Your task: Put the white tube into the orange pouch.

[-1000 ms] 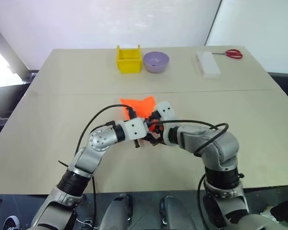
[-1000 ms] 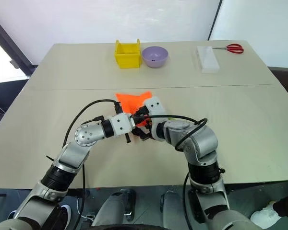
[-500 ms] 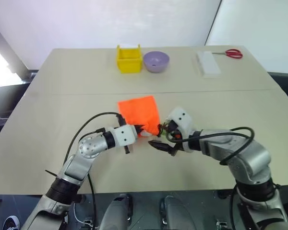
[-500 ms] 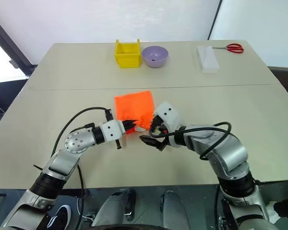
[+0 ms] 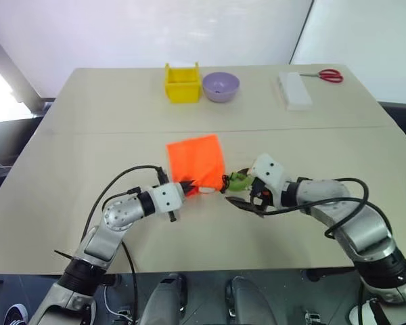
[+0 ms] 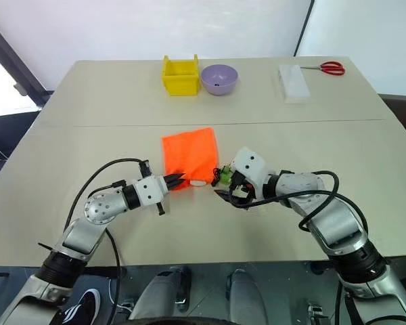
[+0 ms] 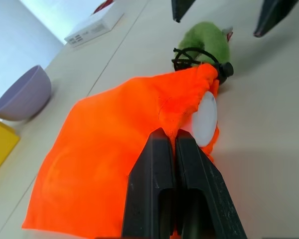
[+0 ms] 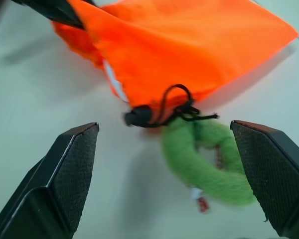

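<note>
Orange fabric of the orange pouch (image 5: 197, 160) lies flat on the beige table (image 5: 88, 135), and the left gripper (image 5: 187, 185) has its two black fingers pressed together, pinching the pouch's mouth edge. Just beside those fingers, on the side toward the other gripper, the round white end of the white tube (image 7: 206, 118) sits inside the pouch opening; the rest of the tube is hidden by the cloth. The right gripper (image 5: 238, 200) has its fingers spread wide and holds nothing; it hovers close to the pouch mouth without touching it. Between its fingertips and the pouch lies the green loop (image 8: 209, 159), tied to the black cord (image 8: 172, 107) that gathers the pouch's corner. Well beyond both grippers, at the table's far side, stand a yellow bin (image 5: 181, 84), a purple bowl (image 5: 220, 87), a white box (image 5: 293, 90) and red-handled scissors (image 5: 327, 75).
</note>
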You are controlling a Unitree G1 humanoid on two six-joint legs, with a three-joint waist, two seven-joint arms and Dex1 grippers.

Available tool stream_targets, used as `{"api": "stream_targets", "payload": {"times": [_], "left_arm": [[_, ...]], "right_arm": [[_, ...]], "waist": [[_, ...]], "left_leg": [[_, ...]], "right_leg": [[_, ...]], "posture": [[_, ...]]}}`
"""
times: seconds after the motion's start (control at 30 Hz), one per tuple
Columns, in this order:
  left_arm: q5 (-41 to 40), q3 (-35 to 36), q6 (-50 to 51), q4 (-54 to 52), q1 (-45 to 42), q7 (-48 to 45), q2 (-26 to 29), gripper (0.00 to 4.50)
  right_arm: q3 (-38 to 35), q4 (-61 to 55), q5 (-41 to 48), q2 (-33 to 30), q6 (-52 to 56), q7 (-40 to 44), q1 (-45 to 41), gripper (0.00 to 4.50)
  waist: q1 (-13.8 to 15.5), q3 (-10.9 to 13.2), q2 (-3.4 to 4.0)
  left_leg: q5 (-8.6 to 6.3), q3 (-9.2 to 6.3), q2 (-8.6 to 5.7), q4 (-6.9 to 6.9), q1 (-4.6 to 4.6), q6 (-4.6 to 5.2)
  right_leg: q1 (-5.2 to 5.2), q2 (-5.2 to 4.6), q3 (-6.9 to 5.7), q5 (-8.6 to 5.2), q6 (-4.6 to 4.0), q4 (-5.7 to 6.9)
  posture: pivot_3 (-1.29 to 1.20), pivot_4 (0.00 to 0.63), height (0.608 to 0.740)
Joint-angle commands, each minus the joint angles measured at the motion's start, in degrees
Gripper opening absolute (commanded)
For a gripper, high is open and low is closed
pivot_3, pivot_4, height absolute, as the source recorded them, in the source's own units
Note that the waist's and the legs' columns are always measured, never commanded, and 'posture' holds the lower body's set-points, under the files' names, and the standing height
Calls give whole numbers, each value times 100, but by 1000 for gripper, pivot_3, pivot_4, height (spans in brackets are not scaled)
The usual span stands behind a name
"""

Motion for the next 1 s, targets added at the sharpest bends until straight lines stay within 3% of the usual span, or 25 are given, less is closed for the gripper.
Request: {"api": "stream_targets", "payload": {"times": [0.03,0.5,0.6,0.83,1.0], "left_arm": [[-44,35,-172,-52,0,39,3,0],[-9,-2,-200,-107,-36,36,-78,0],[-6,-3,-200,-113,-40,36,-88,0],[-88,41,23,-192,-30,29,-126,0],[-234,99,324,-286,-4,19,-196,0]], "right_arm": [[76,189,-240,146,-345,-13,-129,4442],[141,624,-260,4,376,543,-209,4442],[178,730,-416,-7,264,516,-214,3698],[343,780,-831,-67,-8,468,-232,226],[-106,694,-682,-149,-54,567,-286,91]], "waist": [[9,0,0],[125,0,0],[129,0,0],[123,0,0],[127,0,0]], "left_leg": [[0,0,0,1,0,0],[0,0,0,2,-1,0],[0,0,0,3,-1,0],[0,0,0,2,-1,0],[0,0,-1,5,-1,0]], "right_leg": [[1,-1,0,1,1,0],[1,-2,1,0,-2,0],[2,-2,1,-1,-3,0],[1,-1,0,3,5,0],[2,0,0,4,7,3]], "posture": [[0,150,740],[0,150,740],[0,150,740],[0,150,740],[0,150,740]]}}
